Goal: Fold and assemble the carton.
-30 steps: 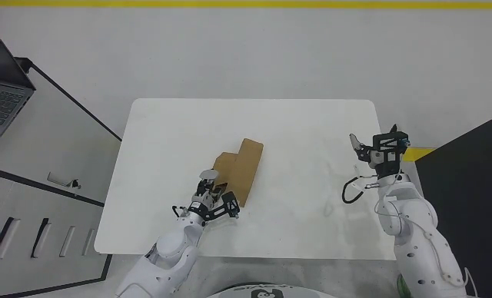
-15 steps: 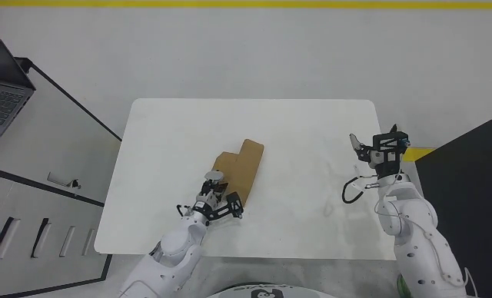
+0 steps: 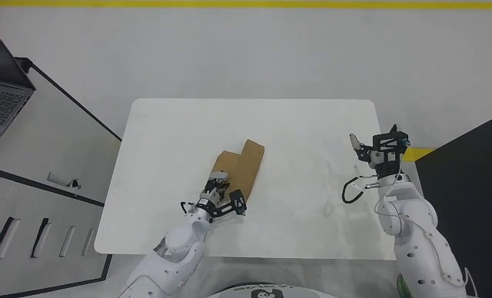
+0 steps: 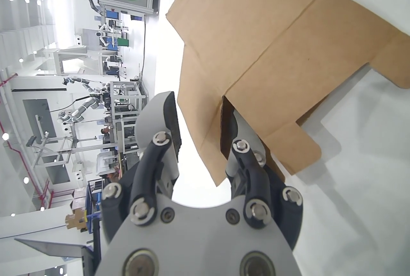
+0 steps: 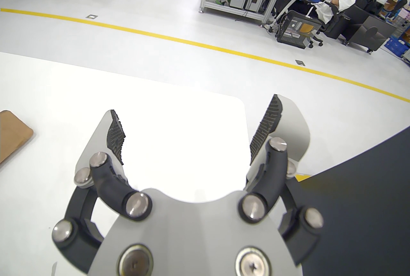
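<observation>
Left gripper (image 4: 201, 107) advanced, spread; one finger (image 4: 244, 133) seemingly under carton (image 4: 272, 43) edge. Right gripper (image 5: 195, 126) spread.

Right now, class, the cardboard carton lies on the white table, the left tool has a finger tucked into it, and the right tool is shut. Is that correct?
Not quite: the right tool is open, not shut, as the right wrist view shows. The carton, table and left tool are as stated.

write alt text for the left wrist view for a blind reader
The left gripper, jaws open, straddles a flap of the flat brown carton, one finger tucked inside its open end, the other outside. The carton lies on a white table.
</observation>
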Robot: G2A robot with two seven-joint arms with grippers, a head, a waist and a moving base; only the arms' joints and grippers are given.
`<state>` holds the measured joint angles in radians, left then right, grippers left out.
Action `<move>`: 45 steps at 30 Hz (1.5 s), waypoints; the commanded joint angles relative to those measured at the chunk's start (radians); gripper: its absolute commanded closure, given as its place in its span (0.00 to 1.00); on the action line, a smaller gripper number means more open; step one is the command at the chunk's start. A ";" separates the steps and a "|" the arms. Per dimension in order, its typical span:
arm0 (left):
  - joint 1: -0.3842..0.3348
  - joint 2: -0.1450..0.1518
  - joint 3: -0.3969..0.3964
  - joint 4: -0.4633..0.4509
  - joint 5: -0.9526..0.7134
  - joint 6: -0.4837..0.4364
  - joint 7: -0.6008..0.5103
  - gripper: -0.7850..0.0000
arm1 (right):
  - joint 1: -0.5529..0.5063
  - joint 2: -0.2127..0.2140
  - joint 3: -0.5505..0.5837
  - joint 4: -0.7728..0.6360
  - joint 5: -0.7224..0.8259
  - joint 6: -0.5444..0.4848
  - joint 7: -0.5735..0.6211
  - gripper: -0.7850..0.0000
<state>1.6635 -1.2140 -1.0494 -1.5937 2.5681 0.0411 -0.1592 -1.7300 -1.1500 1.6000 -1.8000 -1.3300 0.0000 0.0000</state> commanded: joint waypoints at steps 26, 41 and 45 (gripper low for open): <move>0.127 0.035 -0.101 -0.242 0.231 0.102 0.127 1.00 | 0.000 0.000 0.000 0.000 0.000 0.000 0.000 0.00; 0.099 0.098 -0.146 -0.287 0.504 0.241 0.241 1.00 | 0.000 0.000 0.000 0.000 0.000 0.000 0.000 0.00; 0.088 0.137 -0.135 -0.298 0.504 0.244 0.245 1.00 | 0.000 0.000 0.000 0.000 0.000 0.000 0.000 0.00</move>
<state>1.7549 -1.0877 -1.1882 -1.8898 3.0717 0.2836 0.0877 -1.7300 -1.1500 1.6000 -1.8000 -1.3300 0.0000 0.0000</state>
